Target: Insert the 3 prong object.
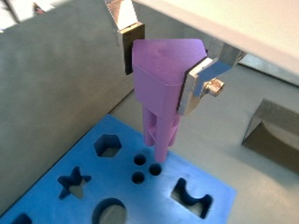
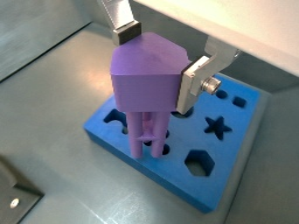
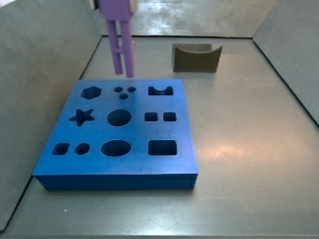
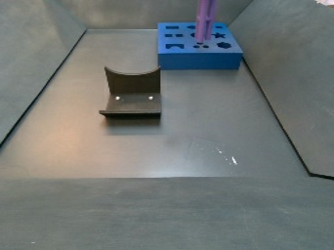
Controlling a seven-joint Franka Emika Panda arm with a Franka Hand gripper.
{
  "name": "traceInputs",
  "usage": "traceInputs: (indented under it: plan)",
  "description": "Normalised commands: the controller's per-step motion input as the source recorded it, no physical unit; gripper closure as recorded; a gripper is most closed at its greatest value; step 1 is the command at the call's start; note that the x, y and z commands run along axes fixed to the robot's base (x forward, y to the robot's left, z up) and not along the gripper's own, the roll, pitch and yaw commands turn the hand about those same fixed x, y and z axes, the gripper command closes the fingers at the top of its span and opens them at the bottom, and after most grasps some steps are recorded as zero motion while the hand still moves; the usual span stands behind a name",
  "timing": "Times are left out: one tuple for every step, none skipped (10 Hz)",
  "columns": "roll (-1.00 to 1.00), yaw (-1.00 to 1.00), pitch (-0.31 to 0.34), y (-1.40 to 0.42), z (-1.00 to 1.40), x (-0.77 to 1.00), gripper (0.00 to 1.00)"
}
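My gripper [image 1: 163, 66] is shut on the blocky top of the 3 prong object [image 1: 162, 83], a tall purple piece; both wrist views show the silver fingers [image 2: 195, 83] on its two sides. The prongs [image 2: 145, 140] hang straight down over the blue board [image 2: 233, 175]. In a wrist view their tips are close above the three small round holes [image 1: 142, 169]. In a side view the piece [image 3: 119, 42] stands upright over the board's far edge [image 3: 118, 131], tips slightly above the surface. It also shows in a side view [image 4: 206, 20]. The gripper is cut off at the top of both side views.
The blue board [image 4: 198, 49] has several other cut-outs: a hexagon [image 1: 107, 145], a star [image 1: 73, 182], rounds and squares. The dark fixture [image 4: 131, 93] with a notched upright stands on the grey floor apart from the board, also seen in a side view [image 3: 196, 58]. Grey walls enclose the floor.
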Motion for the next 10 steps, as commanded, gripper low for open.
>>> traceInputs:
  plan:
    - [-0.15, -0.93, -0.196, -0.02, -0.17, 0.0, 1.0]
    - [0.0, -0.99, -0.043, -0.15, -0.14, 0.0, 1.0]
    - [0.0, -1.0, 0.0, -0.15, -0.17, 0.0, 1.0]
    - [0.03, -0.97, 0.031, -0.12, -0.16, 0.0, 1.0]
    - [0.08, -0.87, 0.099, -0.19, -0.13, 0.0, 1.0]
    - [0.07, -0.77, 0.067, -0.25, -0.16, 0.01, 1.0]
    - [0.05, -0.75, 0.043, -0.25, -0.17, 0.1, 1.0]
    - [0.03, -0.56, 0.051, -0.14, -0.08, 0.23, 1.0]
    - [0.0, -0.03, 0.0, 0.0, -0.04, 0.02, 1.0]
    - [0.0, 0.0, 0.033, 0.05, -0.12, 0.02, 1.0]
